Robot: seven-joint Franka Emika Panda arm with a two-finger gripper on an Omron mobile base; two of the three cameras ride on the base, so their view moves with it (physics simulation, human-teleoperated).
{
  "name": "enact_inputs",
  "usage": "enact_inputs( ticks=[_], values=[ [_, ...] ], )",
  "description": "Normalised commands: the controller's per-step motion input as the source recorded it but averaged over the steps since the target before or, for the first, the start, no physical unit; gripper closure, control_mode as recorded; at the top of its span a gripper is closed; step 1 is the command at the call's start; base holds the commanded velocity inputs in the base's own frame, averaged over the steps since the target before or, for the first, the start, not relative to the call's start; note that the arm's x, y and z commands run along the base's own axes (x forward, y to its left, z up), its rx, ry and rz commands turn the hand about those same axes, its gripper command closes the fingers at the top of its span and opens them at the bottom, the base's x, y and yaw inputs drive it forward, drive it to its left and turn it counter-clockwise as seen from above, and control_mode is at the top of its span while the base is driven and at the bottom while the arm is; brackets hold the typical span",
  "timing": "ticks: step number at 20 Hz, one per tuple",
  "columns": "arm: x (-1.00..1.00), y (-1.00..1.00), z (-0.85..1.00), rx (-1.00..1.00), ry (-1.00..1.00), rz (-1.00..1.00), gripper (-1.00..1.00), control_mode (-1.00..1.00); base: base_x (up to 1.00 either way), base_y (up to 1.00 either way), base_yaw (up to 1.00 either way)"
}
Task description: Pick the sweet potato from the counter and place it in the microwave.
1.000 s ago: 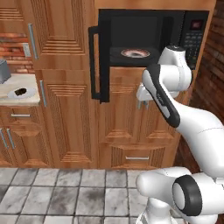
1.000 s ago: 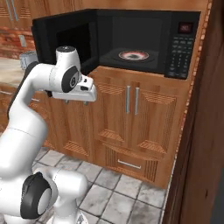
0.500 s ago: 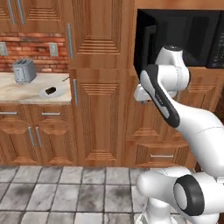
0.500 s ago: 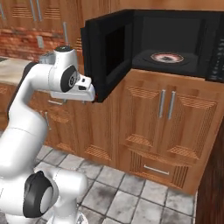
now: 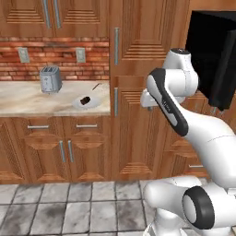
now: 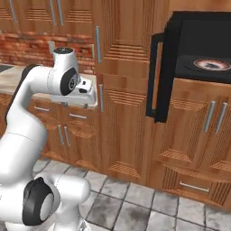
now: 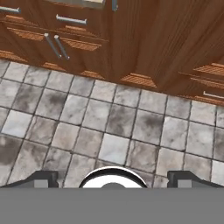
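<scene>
The sweet potato (image 5: 85, 100), a small dark lump, lies on a round white plate (image 5: 94, 104) near the right end of the beige counter (image 5: 27, 99). The black microwave (image 5: 205, 41) (image 6: 198, 27) sits high on the right with its door (image 6: 162, 76) swung open, and a red-ringed plate sits on its turntable (image 6: 212, 64). My gripper (image 7: 112, 177) hangs at mid height in front of the tall cabinet, between counter and microwave, pointing down at the tiled floor. It is open: both fingertips (image 7: 41, 177) stand far apart with nothing between them.
A silver toaster (image 5: 50, 79) stands at the back of the counter before a brick wall. A tall wooden cabinet (image 5: 138, 69) separates counter and microwave. The open microwave door juts out into the room. Drawers and doors with bar handles (image 7: 57, 46) line the base.
The whole picture has shifted: the base has moved left, so the microwave slid to the right edge and the counter with toaster and plate came into view. The arm keeps its pose and the gripper stays open.
</scene>
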Motion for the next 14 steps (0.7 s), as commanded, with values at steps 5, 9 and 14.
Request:
enact_inputs(
  ticks=[5, 9, 14],
  values=[
    [0.00, 0.00, 0.00, 0.00, 0.00, 0.00, -1.00, 1.00, 1.00, 1.00, -0.22],
    [0.00, 0.00, 0.00, 0.00, 0.00, 0.00, -1.00, 1.00, 1.00, 1.00, -0.20],
    [0.00, 0.00, 0.00, 0.00, 0.00, 0.00, -1.00, 1.00, 0.93, 1.00, -0.22]
  ],
)
